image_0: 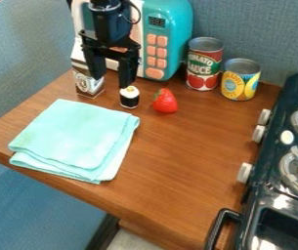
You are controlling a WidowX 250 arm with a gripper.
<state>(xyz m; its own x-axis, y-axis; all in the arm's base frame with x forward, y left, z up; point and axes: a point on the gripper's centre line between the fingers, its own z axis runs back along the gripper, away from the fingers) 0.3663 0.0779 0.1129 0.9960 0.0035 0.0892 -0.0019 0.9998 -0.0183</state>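
Note:
The black gripper (112, 78) hangs at the upper left, in front of the toy microwave, with its two fingers spread apart and nothing between them. Just below its right finger stands a small sushi-like piece (129, 97) with a black band and a white and yellow top; whether they touch I cannot tell. A red strawberry (165, 101) lies to the right of that piece. Behind the left finger is a small brown and white carton (88, 83). A folded mint-green cloth (78, 139) lies flat nearer the table's left front edge.
The teal toy microwave (167, 39) stands at the back. A tomato sauce can (204, 64) and a shorter yellow and blue can (241, 79) are right of it. A dark toy stove (263, 195) borders the wooden table (183, 171) on the right.

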